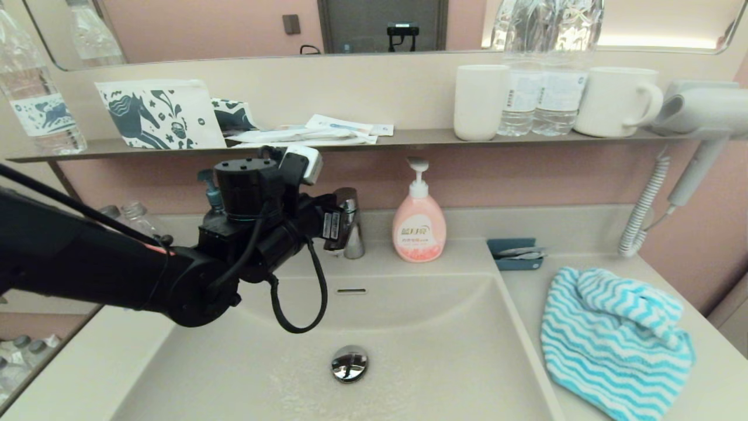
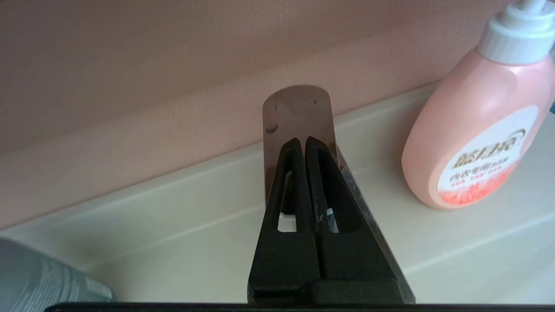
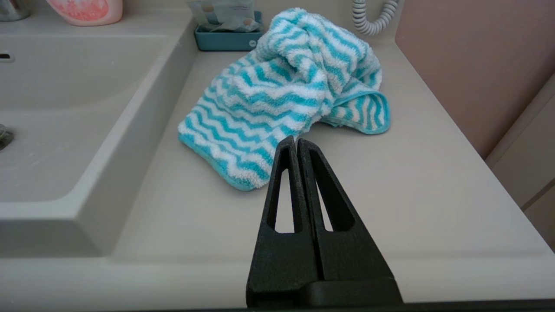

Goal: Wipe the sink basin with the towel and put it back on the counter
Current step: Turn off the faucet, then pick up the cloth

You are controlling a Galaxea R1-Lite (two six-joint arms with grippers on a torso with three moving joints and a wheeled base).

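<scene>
Nearest the lens: right tool (image 3: pixel 296 141), fingers pressed together on nothing, poised low over the tabletop (image 3: pixel 403 190) at its front edge, tips aimed at the towel (image 3: pixel 282 93) and just short of its near hem. Out of the head view altogether.

Largest risk, judged from the layout: left arm stretched across the back of the sink basin (image 1: pixel 409 351), its left tool (image 2: pixel 301 141) likewise pinched shut and empty, tips close to the chrome faucet (image 1: pixel 349 225) handle. Any wiping pass through the basin with that arm parked there likely to clip its hanging cable or elbow. Water already running into the basin, likely to soak the cloth.

Next: towel bunched high at the back, flat toward the front, overhanging nothing but close to the basin's right rim. A shut tool arriving here merely shoves the cloth toward the wall or over the rim; opening needed first. A shallow pinch on the fluffy pile apt to slip out mid-wipe.

Smaller: soap bottle (image 1: pixel 419 225) behind the basin, small blue tray (image 1: pixel 514 252) just beyond the towel; a dragged towel corner able to topple or sweep either.

Smallest: drain plug (image 1: pixel 349 363) proud of the basin floor, a possible snag for looped fibres.

Task not begun: towel well right of the basin, untouched, directly ahead of the right tool, far from the left.
</scene>
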